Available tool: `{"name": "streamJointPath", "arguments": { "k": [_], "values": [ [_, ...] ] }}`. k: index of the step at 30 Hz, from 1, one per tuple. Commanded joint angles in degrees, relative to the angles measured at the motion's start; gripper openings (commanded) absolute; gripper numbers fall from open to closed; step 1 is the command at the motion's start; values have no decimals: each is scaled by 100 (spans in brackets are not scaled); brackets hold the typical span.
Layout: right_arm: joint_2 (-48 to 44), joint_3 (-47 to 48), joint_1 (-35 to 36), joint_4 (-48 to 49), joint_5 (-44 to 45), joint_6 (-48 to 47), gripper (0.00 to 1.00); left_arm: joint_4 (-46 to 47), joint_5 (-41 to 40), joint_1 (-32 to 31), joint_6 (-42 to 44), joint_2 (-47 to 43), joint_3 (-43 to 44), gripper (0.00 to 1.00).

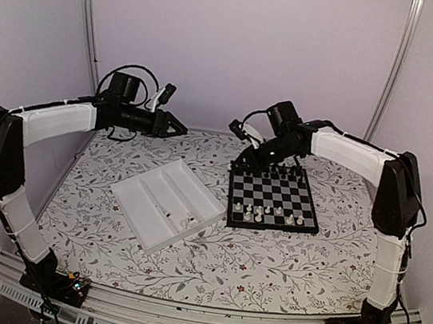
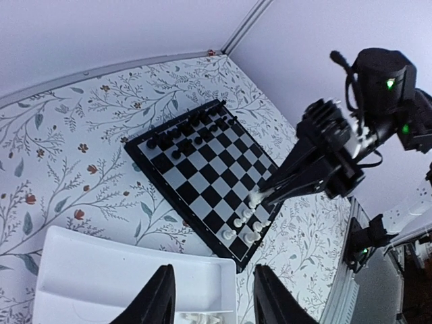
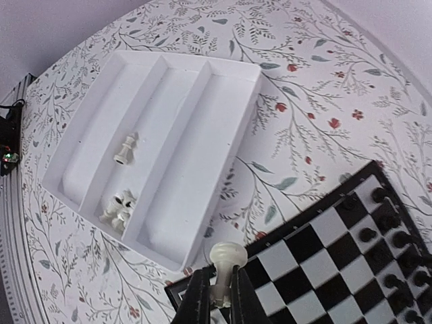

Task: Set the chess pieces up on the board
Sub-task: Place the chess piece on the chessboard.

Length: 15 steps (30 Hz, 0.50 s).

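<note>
One white piece (image 3: 226, 264) (its wide base showing, its head hidden) is pinched between the fingers of the right end effector (image 3: 221, 290), which is closed on it. In the top view this end effector hangs over the 11 o'clock corner of the board (image 1: 273, 200). The piece is held clear of the board. More white pieces (image 1: 270, 213) stand on the board's near rows, toward 6 o'clock, well apart from that end effector. The black pieces (image 1: 278, 173) line the far rows at 12 o'clock, just beside it.

At the board's 9 o'clock lies the tray (image 1: 147, 193), set askew on the desk (image 1: 267, 258), near the board but not touching it. One of its long compartments holds a few spare white pieces (image 3: 121, 209) (one lies alone, the rest in a small heap).

The left end effector (image 1: 175, 126) is in the air at the tray's 12 o'clock, well apart from the board. Its jaws stand apart and grip nothing. In its wrist view its fingers (image 2: 158, 300) frame the tray's edge, with the board beyond at 1 o'clock.
</note>
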Motion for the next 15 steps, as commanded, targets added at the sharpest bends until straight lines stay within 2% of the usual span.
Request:
{"name": "streamJointPath", "arguments": {
  "k": [1, 6, 9, 15],
  "values": [
    [-837, -175, -66, -1299, 502, -1354, 0, -557, -604, -26, 673, 274, 348, 41],
    [-713, 71, 288, -2580, 1115, -2006, 0, -356, -827, 24, 750, 140, 64, 41],
    [-573, 50, 572, -2755, 1586, -2195, 0, -283, -946, 31, 804, -52, -244, 41],
    [-200, 278, 793, -2832, 1807, -2320, 0, -221, -1143, 80, 955, -185, -548, 42]
  ]
}}
